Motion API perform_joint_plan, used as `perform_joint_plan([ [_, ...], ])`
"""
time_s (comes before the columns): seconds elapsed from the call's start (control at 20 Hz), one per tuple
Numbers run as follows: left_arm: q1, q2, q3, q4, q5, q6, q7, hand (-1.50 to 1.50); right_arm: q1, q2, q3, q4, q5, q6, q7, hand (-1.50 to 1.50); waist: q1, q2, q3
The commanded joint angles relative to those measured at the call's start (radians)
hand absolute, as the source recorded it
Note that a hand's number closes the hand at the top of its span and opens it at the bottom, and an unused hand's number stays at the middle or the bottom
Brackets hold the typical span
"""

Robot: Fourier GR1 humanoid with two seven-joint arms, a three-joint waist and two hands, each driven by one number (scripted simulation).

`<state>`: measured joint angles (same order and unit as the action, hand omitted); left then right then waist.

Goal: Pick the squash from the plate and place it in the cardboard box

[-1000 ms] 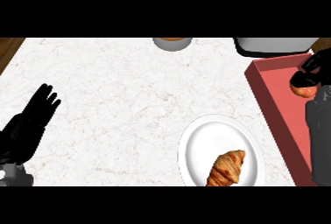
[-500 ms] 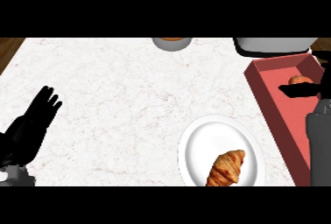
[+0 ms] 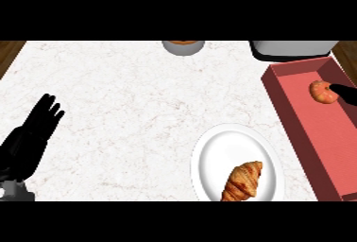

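Observation:
The squash (image 3: 321, 91), a small rounded orange-and-pink piece, lies inside the red-walled box (image 3: 307, 130) near its far end, free of any grasp. Of my right hand (image 3: 346, 92), only a straight black finger shows at the view's right edge, its tip right beside the squash. The white plate (image 3: 222, 152) sits at the lower middle-right, just left of the box, and carries a croissant (image 3: 244, 180). My left hand (image 3: 31, 137) rests open on the counter at the far left, fingers pointing up.
A grey bowl (image 3: 184, 46) with something orange in it stands at the counter's far edge. A grey appliance (image 3: 291, 50) sits beyond the box's far end. Wooden floor shows past the counter's top corners.
My right hand has let go of the squash inside the box and pulled back to the right, almost out of view. The left hand has not moved.

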<state>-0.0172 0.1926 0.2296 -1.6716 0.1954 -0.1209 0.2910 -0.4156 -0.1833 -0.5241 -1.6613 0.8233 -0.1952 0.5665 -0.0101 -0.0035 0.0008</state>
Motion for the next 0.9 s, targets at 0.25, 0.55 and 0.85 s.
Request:
perform_joint_plan([
  [0.25, -0.004, 0.012, 0.008, -0.037, 0.009, -0.002, 0.033, 0.00, 0.251, -0.058, -0.209, -0.295, -0.328, 0.117, -0.015, -1.50, -0.006, -0.002, 0.000],
  [0.55, 0.036, -0.026, -0.020, -0.049, -0.015, 0.003, 0.004, 0.00, 0.400, -0.105, -0.330, -0.314, -0.548, 0.216, -0.150, -1.50, -0.001, 0.000, 0.000],
  [0.85, 0.001, 0.004, 0.030, 0.070, -0.004, -0.048, -0.088, 0.00, 0.453, -0.112, -0.366, -0.296, -0.607, 0.234, -0.166, -1.50, 0.004, 0.003, -0.001],
])
